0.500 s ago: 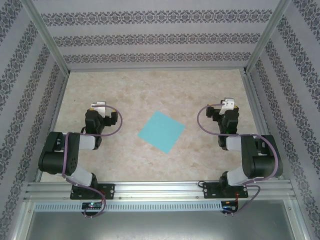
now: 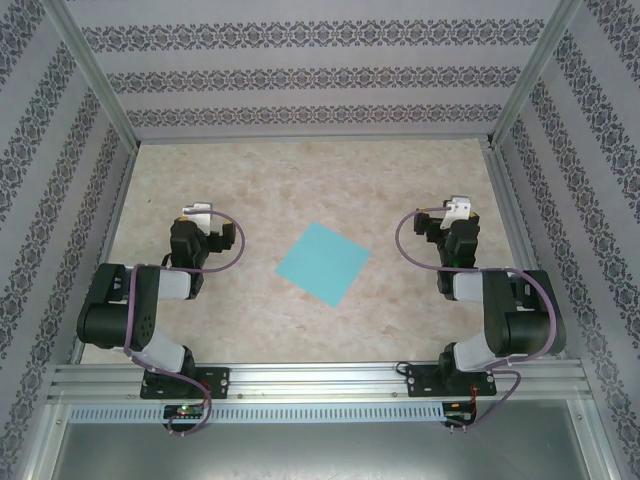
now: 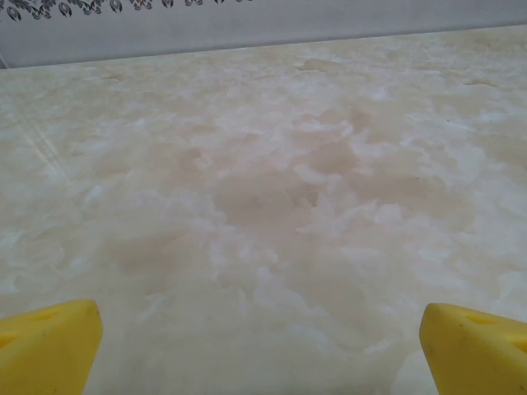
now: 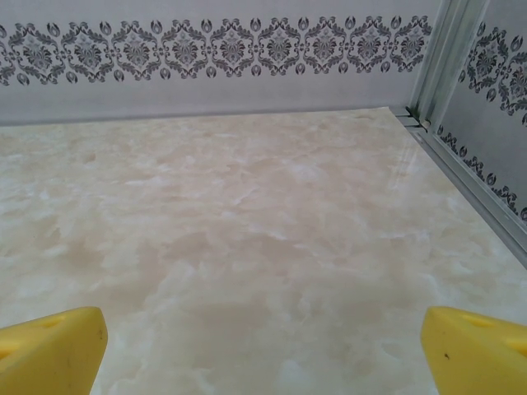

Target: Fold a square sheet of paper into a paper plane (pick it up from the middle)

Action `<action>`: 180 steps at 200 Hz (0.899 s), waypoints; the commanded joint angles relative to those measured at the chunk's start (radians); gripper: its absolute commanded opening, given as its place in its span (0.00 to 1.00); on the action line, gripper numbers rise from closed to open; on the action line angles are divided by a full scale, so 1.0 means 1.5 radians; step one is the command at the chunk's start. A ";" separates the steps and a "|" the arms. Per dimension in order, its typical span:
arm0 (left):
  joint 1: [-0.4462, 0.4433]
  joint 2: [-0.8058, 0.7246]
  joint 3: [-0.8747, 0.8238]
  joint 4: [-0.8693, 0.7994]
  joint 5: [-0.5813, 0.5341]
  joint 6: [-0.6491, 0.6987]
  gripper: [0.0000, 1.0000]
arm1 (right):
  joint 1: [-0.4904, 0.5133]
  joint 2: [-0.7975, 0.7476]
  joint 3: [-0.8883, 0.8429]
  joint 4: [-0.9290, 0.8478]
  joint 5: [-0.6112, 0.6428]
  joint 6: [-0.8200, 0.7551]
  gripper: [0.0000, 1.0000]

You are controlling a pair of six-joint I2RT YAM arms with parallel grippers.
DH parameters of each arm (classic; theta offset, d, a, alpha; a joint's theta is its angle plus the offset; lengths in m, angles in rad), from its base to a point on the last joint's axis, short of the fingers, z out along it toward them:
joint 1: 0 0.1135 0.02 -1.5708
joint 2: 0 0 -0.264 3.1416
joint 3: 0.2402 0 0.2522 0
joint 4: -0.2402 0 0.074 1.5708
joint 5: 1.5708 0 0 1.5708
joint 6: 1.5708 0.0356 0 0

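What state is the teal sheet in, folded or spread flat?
Spread flat: the square sheet of paper lies on the table as a full four-cornered square, no fold visible.

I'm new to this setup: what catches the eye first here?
The turquoise square sheet of paper lies flat, diamond-wise, in the middle of the marbled table. The left pincer and right pincer flank it, both open, yellow fingertips touching nothing.

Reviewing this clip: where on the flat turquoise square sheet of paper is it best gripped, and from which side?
Probably its middle, from straight above. The turquoise square sheet of paper lies flat on the marbled beige table with no edge visibly lifted, so a sideways approach finds nothing to catch. Open jaws pressing down and closing could pinch up a ridge.
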 commanded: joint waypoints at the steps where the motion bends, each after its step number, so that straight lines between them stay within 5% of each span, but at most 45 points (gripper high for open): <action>1: -0.008 0.005 0.006 0.035 -0.005 0.009 1.00 | -0.004 0.005 0.013 0.002 -0.010 0.013 0.98; 60: -0.008 -0.025 0.014 0.000 -0.031 -0.002 1.00 | 0.003 -0.031 0.021 -0.039 0.026 0.016 0.98; 99: -0.008 -0.131 0.120 -0.295 -0.125 -0.082 1.00 | 0.028 -0.152 0.148 -0.360 0.163 0.101 0.98; 136: -0.008 -0.204 0.179 -0.482 -0.112 -0.200 1.00 | 0.081 -0.138 0.317 -0.631 0.140 0.228 0.98; 180: -0.008 -0.283 0.192 -0.587 -0.075 -0.245 1.00 | 0.217 -0.022 0.472 -0.818 0.095 0.194 0.98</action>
